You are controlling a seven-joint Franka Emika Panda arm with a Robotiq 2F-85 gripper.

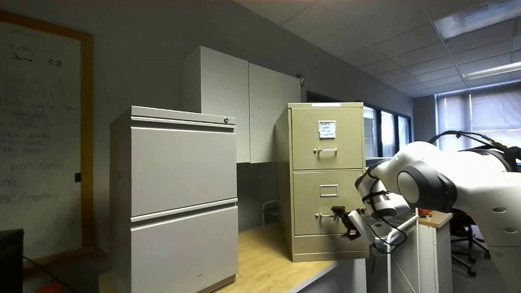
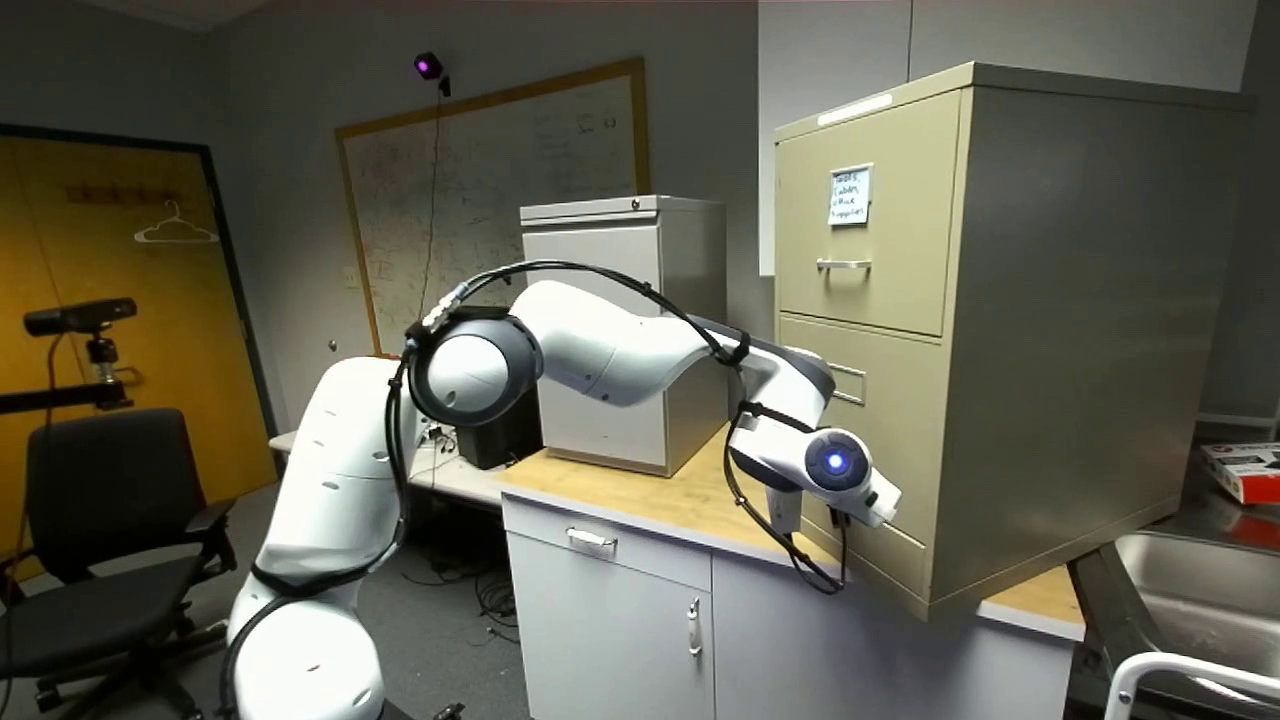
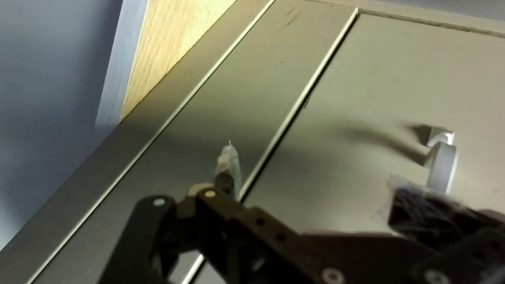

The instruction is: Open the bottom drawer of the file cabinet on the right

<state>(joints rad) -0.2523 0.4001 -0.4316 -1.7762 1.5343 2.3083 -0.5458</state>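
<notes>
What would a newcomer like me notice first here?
Probably the big white jointed robot arm, stretched across the middle of an exterior view. Next, the tall beige-yellow metal file cabinet, one front corner jutting past the wood-grained countertop. Then the open black two-fingered gripper, close to the silvery bar handle on the squarish metal bottom drawer.

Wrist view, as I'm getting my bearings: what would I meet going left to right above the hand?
Blue-grey surface, wooden countertop, beige base panel, bottom drawer with its handle.
</notes>
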